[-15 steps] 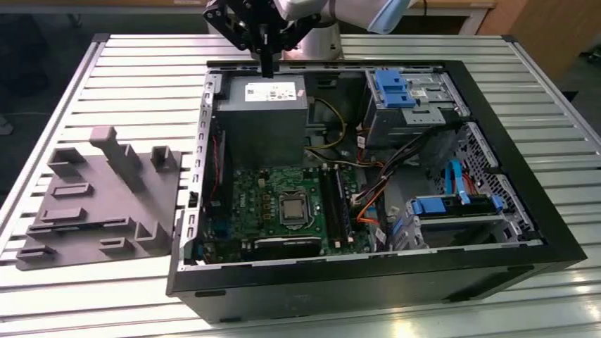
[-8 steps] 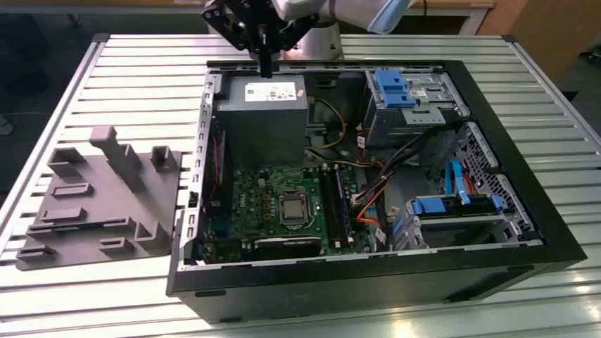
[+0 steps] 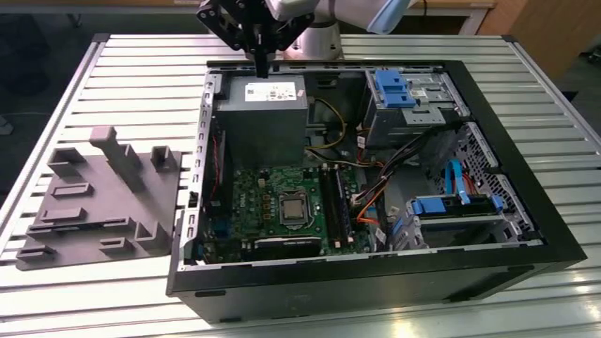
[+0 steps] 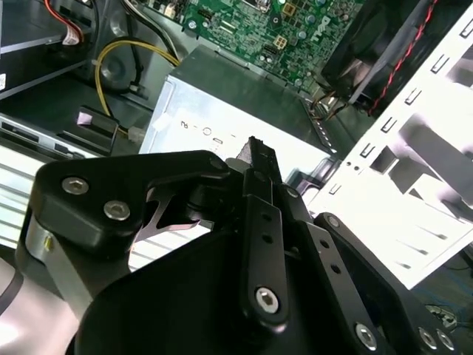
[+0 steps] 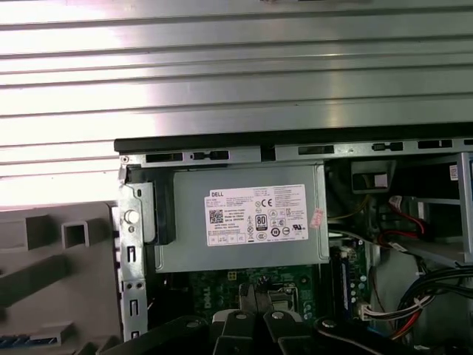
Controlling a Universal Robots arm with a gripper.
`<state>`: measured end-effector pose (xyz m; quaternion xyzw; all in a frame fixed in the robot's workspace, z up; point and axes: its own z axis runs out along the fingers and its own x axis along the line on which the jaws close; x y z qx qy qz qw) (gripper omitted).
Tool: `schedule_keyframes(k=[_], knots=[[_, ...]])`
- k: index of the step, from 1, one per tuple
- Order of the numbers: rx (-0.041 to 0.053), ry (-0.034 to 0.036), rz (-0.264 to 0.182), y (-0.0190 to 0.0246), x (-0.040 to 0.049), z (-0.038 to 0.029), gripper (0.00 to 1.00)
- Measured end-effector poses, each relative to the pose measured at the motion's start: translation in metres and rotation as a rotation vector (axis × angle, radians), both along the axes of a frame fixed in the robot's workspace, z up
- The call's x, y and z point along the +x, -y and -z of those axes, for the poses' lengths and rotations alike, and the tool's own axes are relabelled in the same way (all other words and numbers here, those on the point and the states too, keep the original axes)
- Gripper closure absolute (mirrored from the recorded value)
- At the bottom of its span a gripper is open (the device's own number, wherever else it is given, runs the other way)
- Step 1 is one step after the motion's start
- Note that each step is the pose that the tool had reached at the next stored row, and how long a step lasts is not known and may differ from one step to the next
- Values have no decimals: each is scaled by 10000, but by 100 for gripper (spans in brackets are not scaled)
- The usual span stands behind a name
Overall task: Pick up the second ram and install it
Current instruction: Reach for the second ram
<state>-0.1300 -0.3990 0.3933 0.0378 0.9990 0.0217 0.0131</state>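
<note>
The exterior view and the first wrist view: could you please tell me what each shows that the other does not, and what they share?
The exterior view takes in the blue plastic drive brackets, the square silver processor socket on the green motherboard and the black case's near wall. The first wrist view adds a blue strip lying in a slot of the grey moulded tray. Both share the grey metal power supply box with its white label, the ribbed metal table and the black claw above that box.
</note>
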Motion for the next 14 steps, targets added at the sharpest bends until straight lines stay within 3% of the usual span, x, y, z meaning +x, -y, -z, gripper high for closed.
schedule_keyframes(k=[14], knots=[[1,0,0,0,-146,0,89]])
